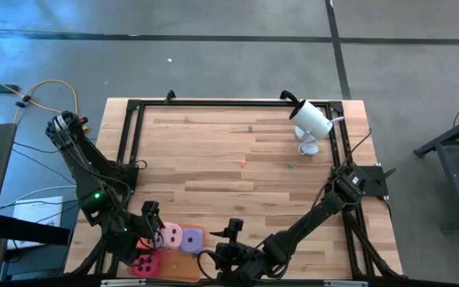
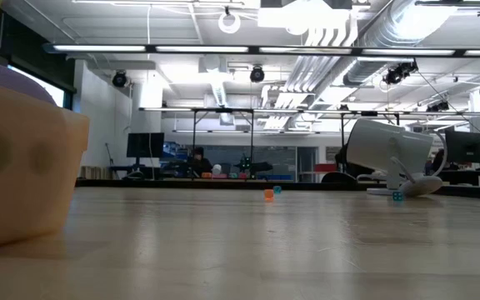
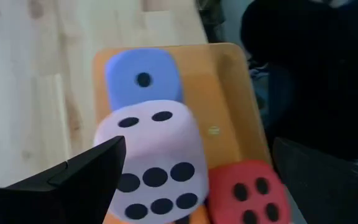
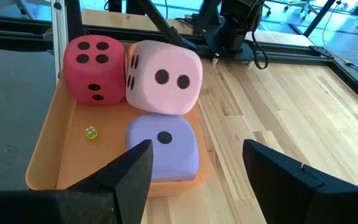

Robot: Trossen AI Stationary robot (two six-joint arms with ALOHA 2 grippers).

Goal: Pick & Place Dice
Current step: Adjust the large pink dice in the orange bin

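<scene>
An orange tray (image 1: 183,257) lies at the table's near left and holds four large dice. The light pink die (image 4: 163,78) stands highest, the purple die (image 4: 163,149) lies beside it toward the right, and the magenta die (image 4: 95,59) is at the tray's near left. My left gripper (image 3: 197,149) hovers open over the tray's left side, slanting down at the pink die (image 3: 154,155), with nothing between its fingers. My right gripper (image 4: 196,149) is open just right of the tray, facing the purple die from a little above.
A tiny yellow cube (image 4: 91,132) lies on the tray floor. A white lamp-like device (image 1: 311,119) stands at the far right, and a few tiny coloured cubes (image 1: 244,163) are scattered mid-table. A black frame (image 1: 134,143) runs along the table's edges. Bare wood lies between.
</scene>
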